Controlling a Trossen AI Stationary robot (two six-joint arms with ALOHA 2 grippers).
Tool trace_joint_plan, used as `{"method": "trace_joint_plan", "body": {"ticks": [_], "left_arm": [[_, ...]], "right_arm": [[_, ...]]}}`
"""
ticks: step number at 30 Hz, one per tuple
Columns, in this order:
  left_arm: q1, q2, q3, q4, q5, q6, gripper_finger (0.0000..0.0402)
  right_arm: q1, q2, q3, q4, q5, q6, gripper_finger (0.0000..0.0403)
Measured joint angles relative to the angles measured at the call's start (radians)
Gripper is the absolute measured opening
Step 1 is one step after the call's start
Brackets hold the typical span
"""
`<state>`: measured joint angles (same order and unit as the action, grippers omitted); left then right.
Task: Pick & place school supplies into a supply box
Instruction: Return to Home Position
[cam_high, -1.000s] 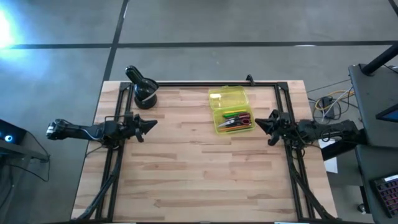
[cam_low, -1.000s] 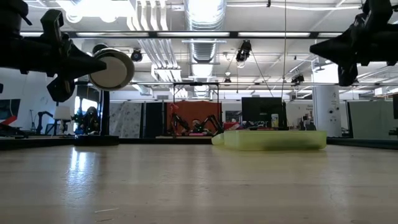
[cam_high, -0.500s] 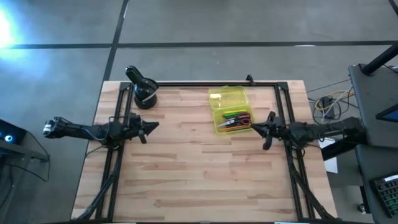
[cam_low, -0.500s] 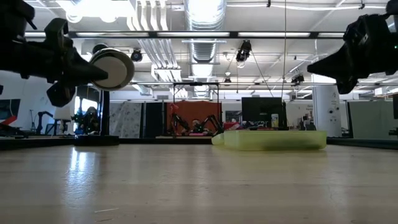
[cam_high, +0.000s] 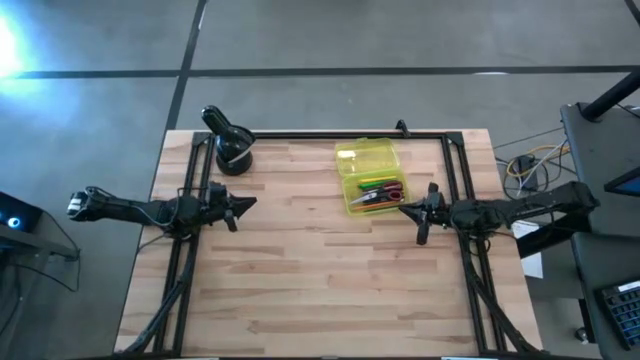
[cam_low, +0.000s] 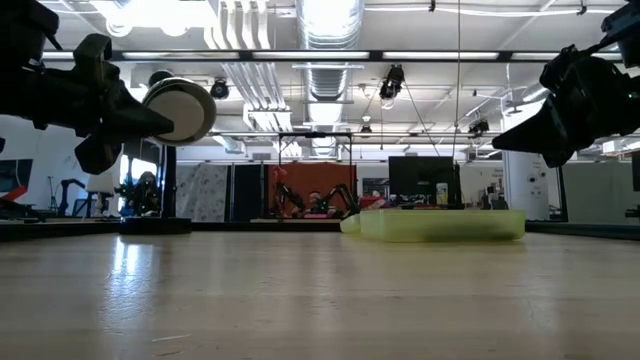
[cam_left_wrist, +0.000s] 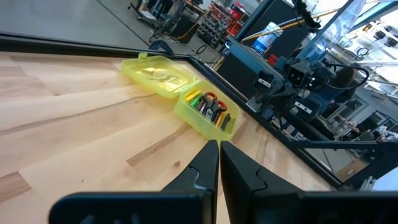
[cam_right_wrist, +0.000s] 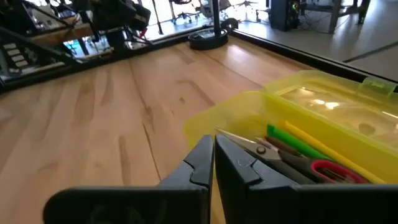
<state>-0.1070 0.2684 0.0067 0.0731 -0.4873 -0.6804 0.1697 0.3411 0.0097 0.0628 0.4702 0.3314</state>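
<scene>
- The supply box (cam_high: 371, 178) sits on the bench (cam_high: 320, 290) close to its back edge, right of the middle, with its lid flung open toward that edge
- Inside it I make out the red-handled scissors (cam_high: 386, 195) lying on top, a green pen (cam_high: 372, 184) beside them, and a yellow one and some darker ones that I can't count
- I find no loose pen, pencil or scissors anywhere on the bench top, so I judge the placing part done
- The black stand (cam_high: 233, 155) is at the back left corner, well apart from the box
- The right gripper (cam_high: 420, 213) hangs above the bench just off the box's front right corner, jaws clenched on nothing
- The left gripper (cam_high: 248, 203) hovers near the left edge about halfway back, fingers pressed together and empty too
- What's left, as I read it, is only parking both arms; the lid is open, though the task doesn't ask me to close it
</scene>
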Motion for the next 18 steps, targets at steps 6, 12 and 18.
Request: {"method": "trace_joint_plan", "body": {"ticks": [6, 12, 18], "left_arm": [[0.000, 0.000, 0.000, 0.005, 0.000, 0.000, 0.0000], [0.000, 0.000, 0.000, 0.014, 0.000, 0.000, 0.0000], [0.000, 0.000, 0.000, 0.016, 0.000, 0.000, 0.0000]], "right_arm": [[0.000, 0.002, 0.000, 0.000, 0.000, -0.007, 0.0008], [0.000, 0.002, 0.000, 0.000, 0.000, -0.010, 0.0008], [0.000, 0.002, 0.000, 0.000, 0.001, -0.010, 0.0008]]}}
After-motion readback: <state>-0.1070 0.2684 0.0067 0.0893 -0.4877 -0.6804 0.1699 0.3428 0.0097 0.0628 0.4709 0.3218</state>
